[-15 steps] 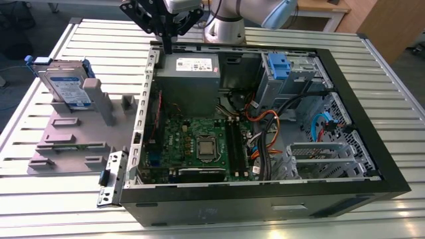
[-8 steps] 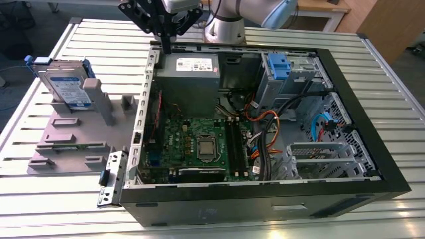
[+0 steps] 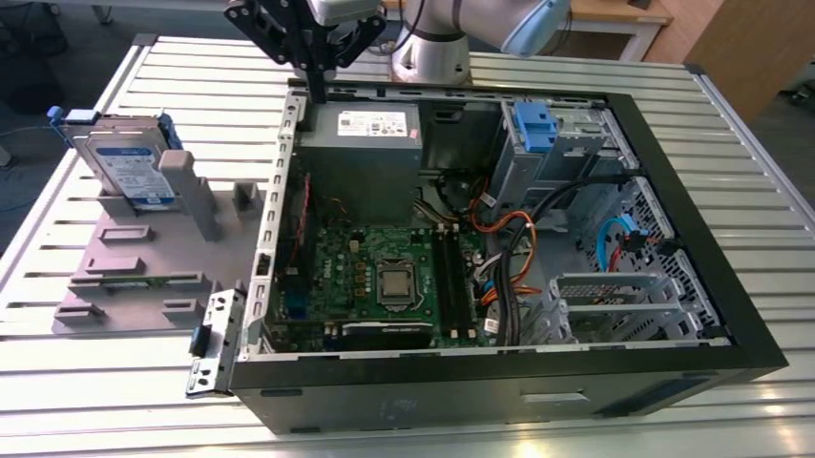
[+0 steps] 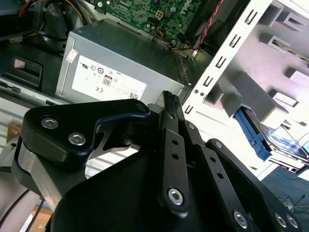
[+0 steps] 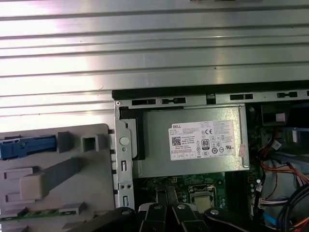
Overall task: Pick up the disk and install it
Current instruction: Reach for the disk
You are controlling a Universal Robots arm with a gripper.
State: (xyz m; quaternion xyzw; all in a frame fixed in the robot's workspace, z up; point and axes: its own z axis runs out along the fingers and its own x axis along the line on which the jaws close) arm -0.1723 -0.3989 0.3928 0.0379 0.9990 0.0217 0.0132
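The disk point(image 3: 125, 164), a silver drive with a white-and-blue label in a blue carrier, stands on edge in a grey holder point(image 3: 140, 272) at the exterior view's left, outside the computer case. Its blue carrier point(image 4: 254, 134) also shows in the second wrist view, and a blue strip of it point(image 5: 28, 146) in the first wrist view. My gripper point(image 3: 315, 81) hangs above the case's back left corner, well apart from the disk. Its fingers point(image 4: 169, 99) are pressed together with nothing between them, above the power supply edge point(image 5: 162, 195).
The open computer case point(image 3: 754, 320) lies on a slatted metal table point(image 3: 191, 76). Inside it are a grey power supply point(image 3: 361, 143), a green motherboard point(image 3: 382, 277), cables, and a metal drive bay with a blue latch point(image 3: 535, 129) at the back right.
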